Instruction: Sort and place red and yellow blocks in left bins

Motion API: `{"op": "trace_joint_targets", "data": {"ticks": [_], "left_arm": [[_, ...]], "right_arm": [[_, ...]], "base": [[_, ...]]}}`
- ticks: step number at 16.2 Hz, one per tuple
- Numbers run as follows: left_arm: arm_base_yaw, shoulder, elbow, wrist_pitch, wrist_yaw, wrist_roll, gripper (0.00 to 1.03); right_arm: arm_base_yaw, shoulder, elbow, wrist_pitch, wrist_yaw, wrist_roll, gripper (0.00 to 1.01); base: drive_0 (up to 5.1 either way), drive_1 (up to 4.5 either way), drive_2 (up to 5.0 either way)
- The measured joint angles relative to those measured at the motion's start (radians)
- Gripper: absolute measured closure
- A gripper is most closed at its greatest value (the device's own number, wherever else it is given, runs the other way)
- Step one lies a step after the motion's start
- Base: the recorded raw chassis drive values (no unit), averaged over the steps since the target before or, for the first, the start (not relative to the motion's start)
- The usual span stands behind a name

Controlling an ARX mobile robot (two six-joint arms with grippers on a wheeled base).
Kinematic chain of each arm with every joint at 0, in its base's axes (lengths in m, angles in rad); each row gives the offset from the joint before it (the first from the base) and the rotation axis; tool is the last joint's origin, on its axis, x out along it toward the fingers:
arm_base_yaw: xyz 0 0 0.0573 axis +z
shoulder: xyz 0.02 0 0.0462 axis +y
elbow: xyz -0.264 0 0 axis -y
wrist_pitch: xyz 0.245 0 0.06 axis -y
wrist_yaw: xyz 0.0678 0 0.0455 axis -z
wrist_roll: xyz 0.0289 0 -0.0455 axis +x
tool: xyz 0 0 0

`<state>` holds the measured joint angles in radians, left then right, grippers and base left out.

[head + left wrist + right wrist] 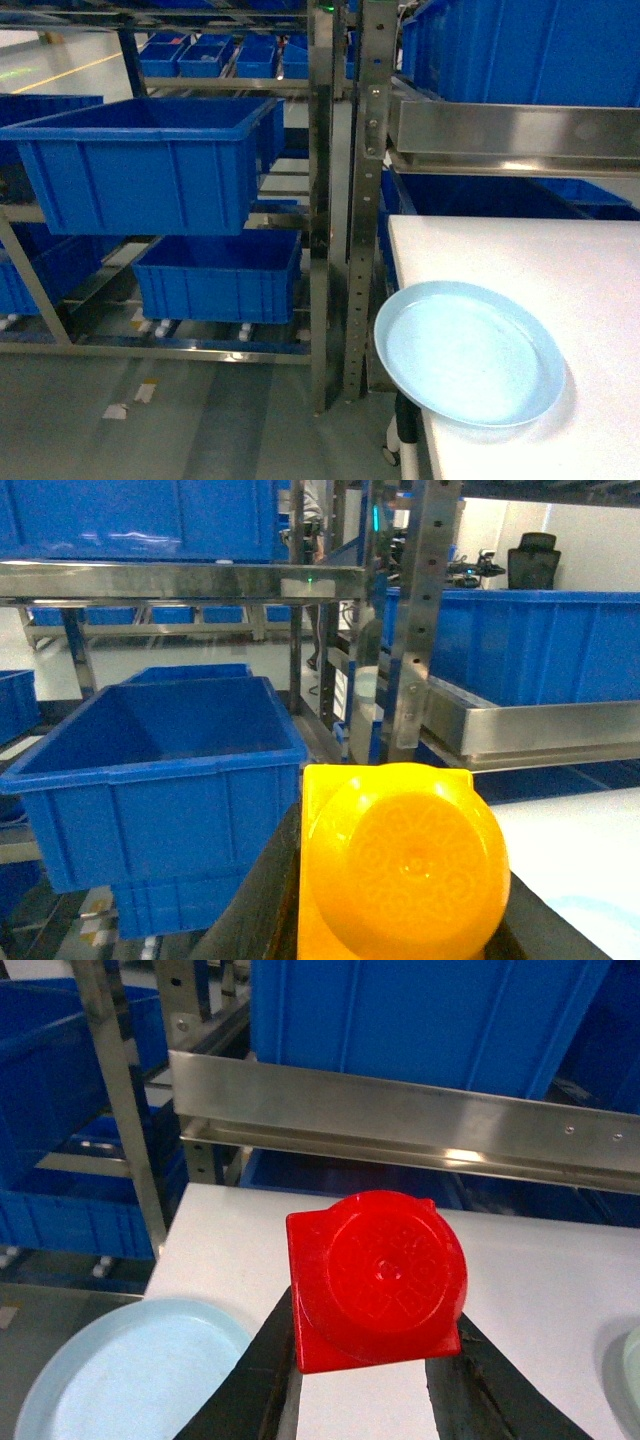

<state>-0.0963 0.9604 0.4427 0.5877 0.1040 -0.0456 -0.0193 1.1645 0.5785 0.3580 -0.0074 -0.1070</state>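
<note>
White counter (560, 290) nearest, filling the lower right of the head view, with a pale blue plate (468, 352) on its front left corner, rim hanging slightly over the edge. No arms or claws visible from the head camera.

Right wrist view: right claw (375, 1360) closed on the red block (375, 1280), dark fingers (255, 1380) pressing both sides, round stud facing the camera. Held above the counter (540, 1290), with the pale blue plate (120, 1380) below and to the left, apart from the block. A sliver of a pale green plate (632, 1365) at the right edge. Beyond, a steel shelf rail (400, 1110) with a blue crate (420, 1010) above it.

Left wrist view: left claw (400, 910) closed on the yellow block (400, 865), round stud toward the camera, fingers (250, 920) dark at either side. Held off the left edge of the counter (580, 860), with a deep blue bin (150, 770) just left and farther back, open top showing bare inner walls.

Farther off in the head view: steel racking posts (365, 200) between counter and shelves, the upper left bin (140, 160) on its rack, a second bin (215, 275) lower down behind it, more blue crates (205, 55) on distant shelves.
</note>
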Motion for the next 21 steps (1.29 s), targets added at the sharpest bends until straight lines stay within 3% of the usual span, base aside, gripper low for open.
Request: {"op": "trace_joint_targets", "data": {"ticks": [21], "left_arm": [[0.000,0.000,0.000,0.000,-0.003,0.000,0.76]], "right_arm": [[0.006,-0.001,0.000,0.002,-0.002,0.000,0.73]], "base": [[-4.7,2.77,2.6]]}}
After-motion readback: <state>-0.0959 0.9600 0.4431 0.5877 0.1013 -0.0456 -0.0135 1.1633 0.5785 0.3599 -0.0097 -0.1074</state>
